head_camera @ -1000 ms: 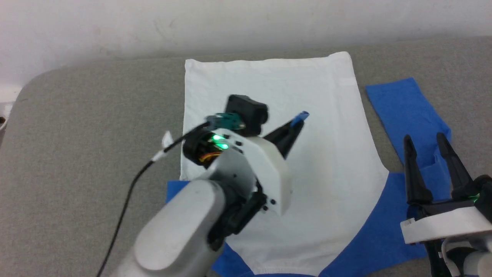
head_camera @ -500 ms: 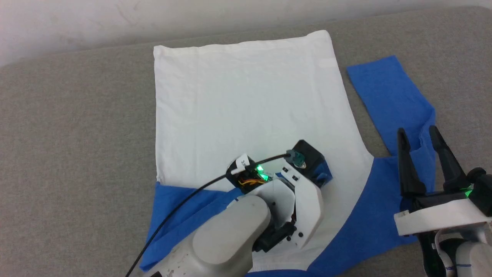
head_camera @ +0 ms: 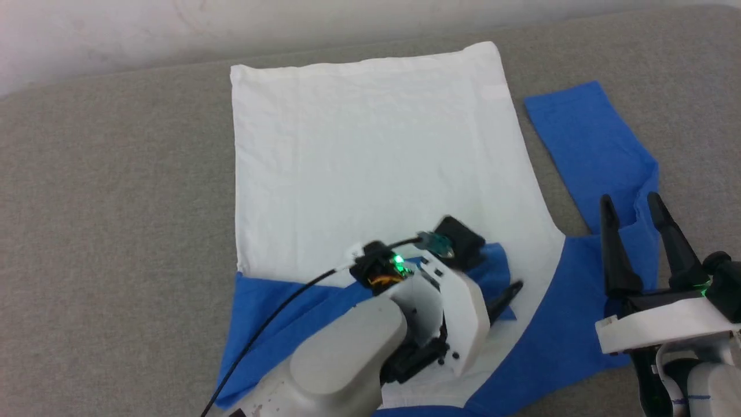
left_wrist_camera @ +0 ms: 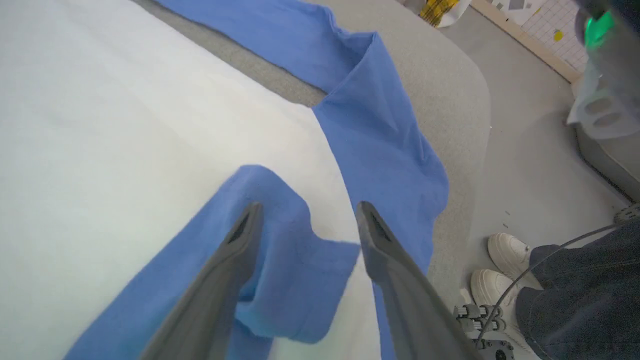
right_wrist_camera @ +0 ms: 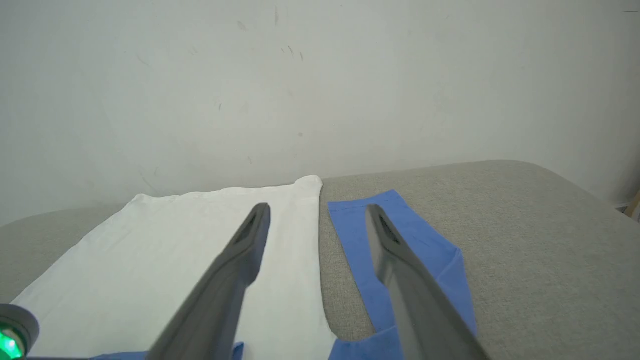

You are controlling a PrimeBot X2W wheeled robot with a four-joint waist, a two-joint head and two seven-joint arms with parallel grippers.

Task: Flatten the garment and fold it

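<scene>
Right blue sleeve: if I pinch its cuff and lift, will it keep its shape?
Probably not: the right sleeve lies limp and creased, so it should drape from the pinch. It is likely light, since the folded left sleeve buckles softly.

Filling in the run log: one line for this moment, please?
left gripper open over folded-in sleeve | right gripper open beside spread sleeve | shirt body flat

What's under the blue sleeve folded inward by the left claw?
The garment's white body lies under the sleeve. In the head view the left arm hides part of that overlap.
</scene>
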